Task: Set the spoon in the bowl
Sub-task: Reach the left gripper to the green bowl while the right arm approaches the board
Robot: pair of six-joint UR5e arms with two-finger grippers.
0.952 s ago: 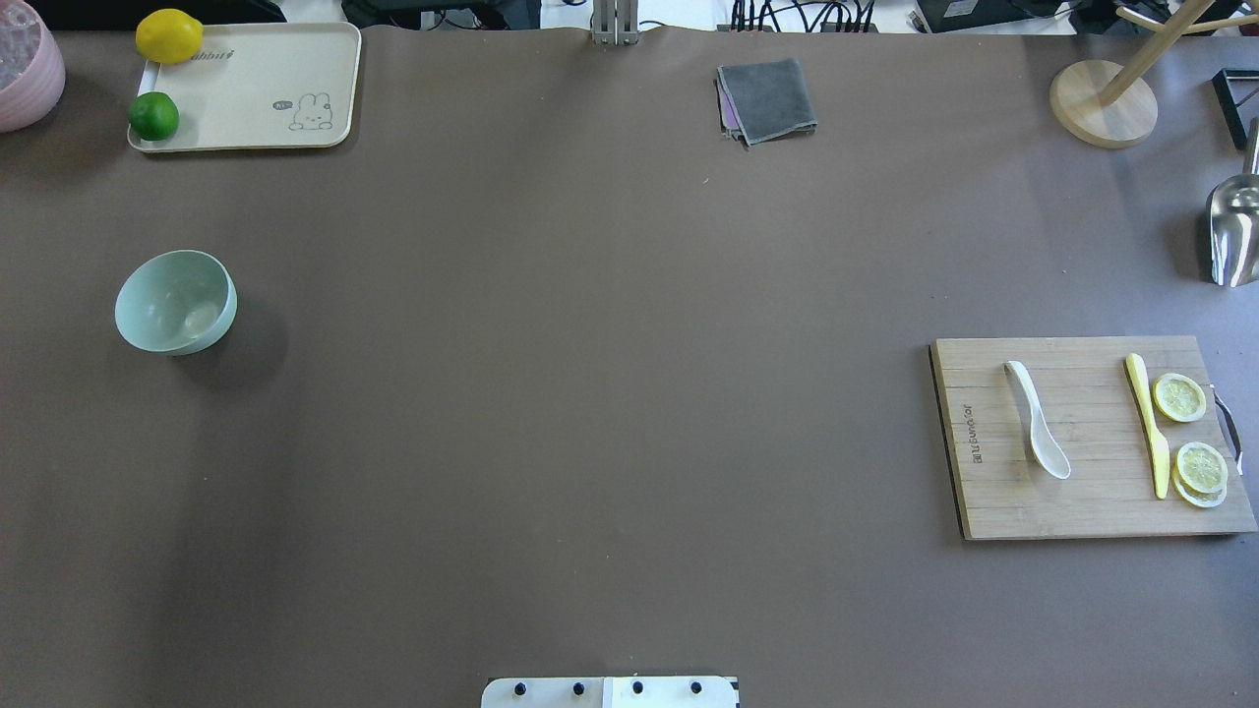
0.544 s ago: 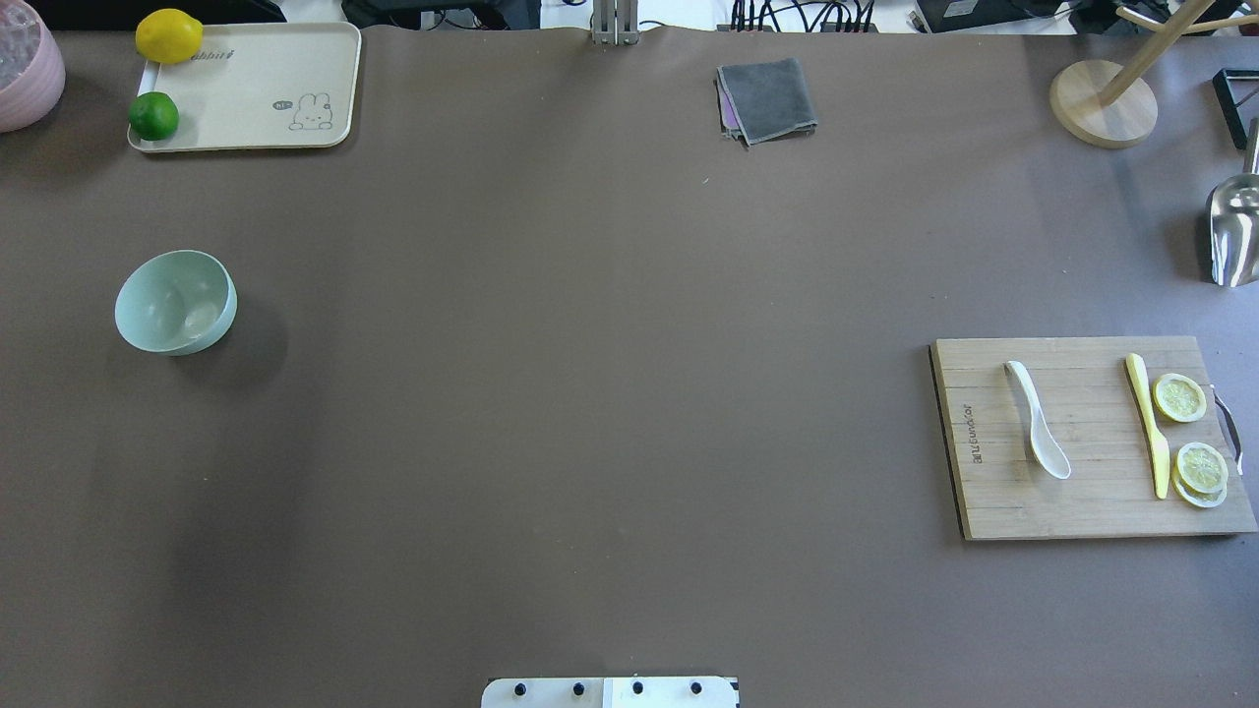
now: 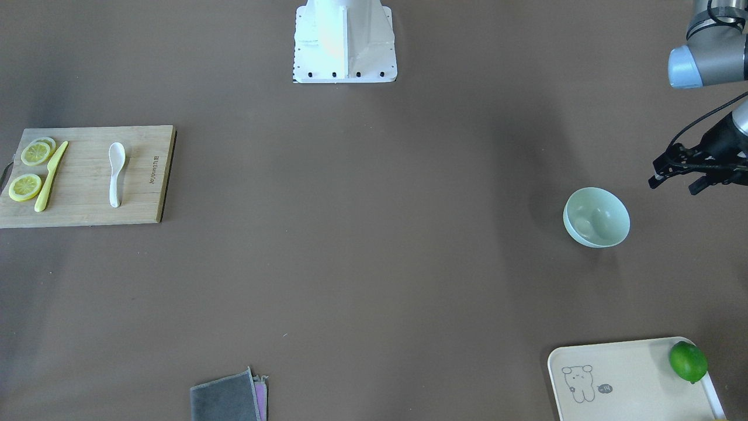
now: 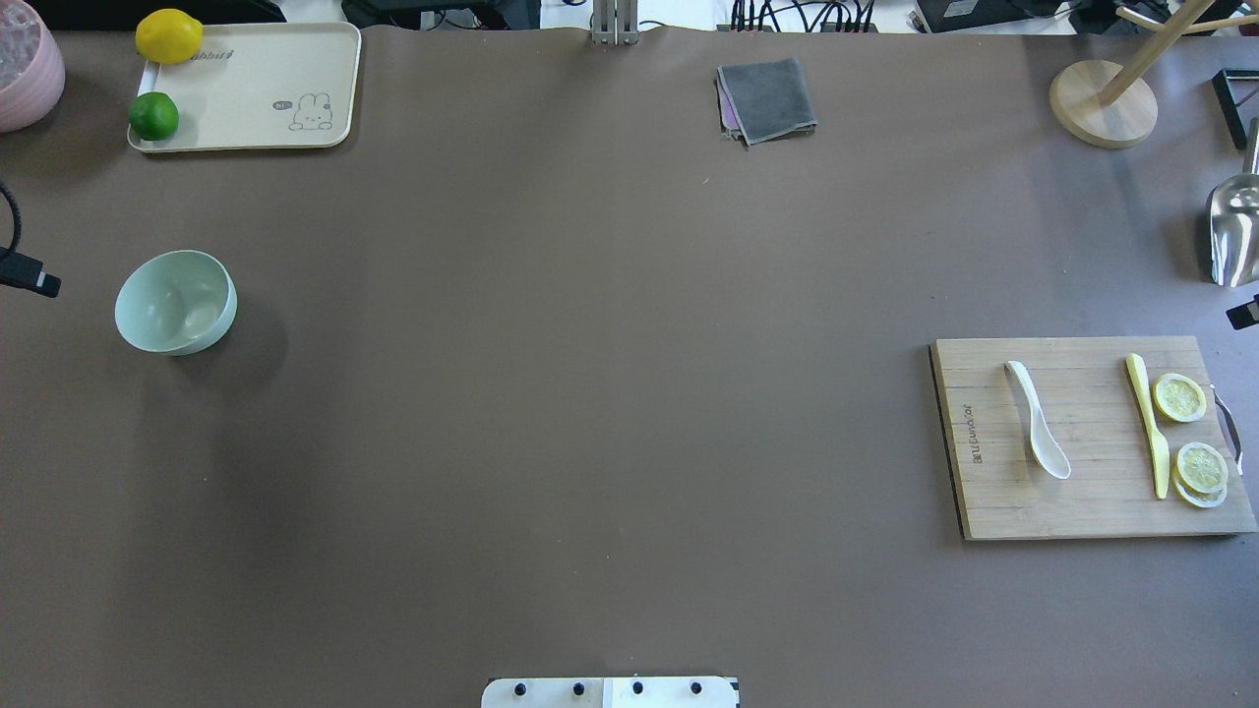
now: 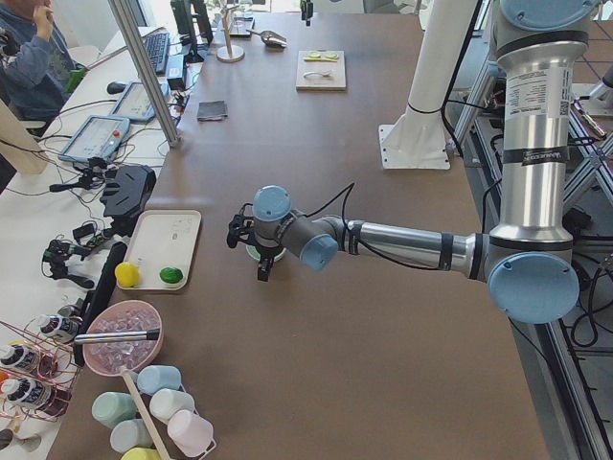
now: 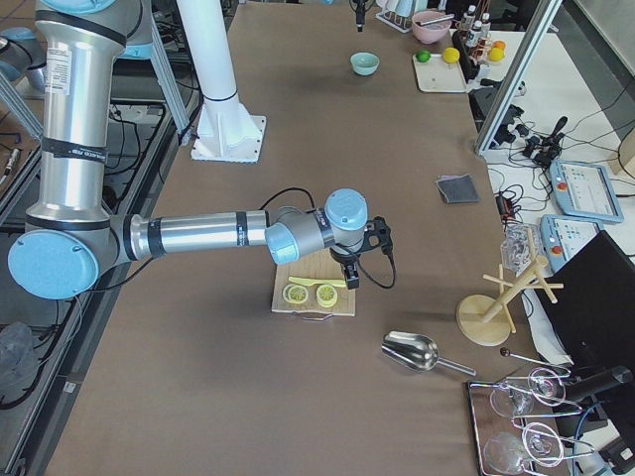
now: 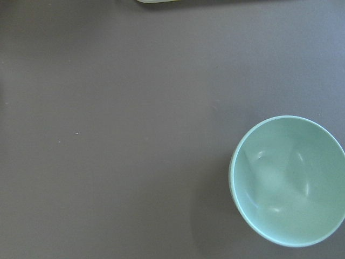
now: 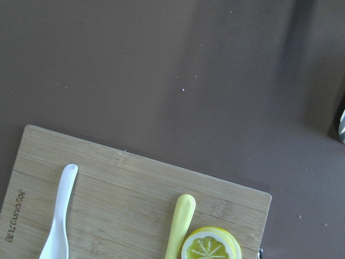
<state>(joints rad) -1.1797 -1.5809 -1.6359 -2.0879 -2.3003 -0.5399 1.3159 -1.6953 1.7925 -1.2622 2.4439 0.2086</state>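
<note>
The white spoon [image 4: 1038, 423] lies on a wooden cutting board [image 4: 1092, 506] at the right, scoop toward me; it also shows in the front view [image 3: 115, 172] and the right wrist view [image 8: 58, 226]. The mint-green bowl [image 4: 175, 302] stands upright and empty at the left, and shows in the left wrist view [image 7: 288, 181]. My left gripper [image 3: 674, 182] hovers just outside the bowl [image 3: 596, 217], its fingers apart and empty. My right gripper [image 6: 354, 268] hangs over the board's outer end; only a sliver reaches the overhead view, so I cannot tell its state.
A yellow knife [image 4: 1149, 425] and lemon slices [image 4: 1178, 397] share the board. A cream tray [image 4: 256, 98] with a lemon and a lime sits far left, a grey cloth [image 4: 767, 100] far centre, a metal scoop [image 4: 1231, 231] and a wooden stand [image 4: 1102, 103] at the right.
Black parts of both arms have come into the overhead view at its left and right edges. The spoon and the bowl have not moved.
</note>
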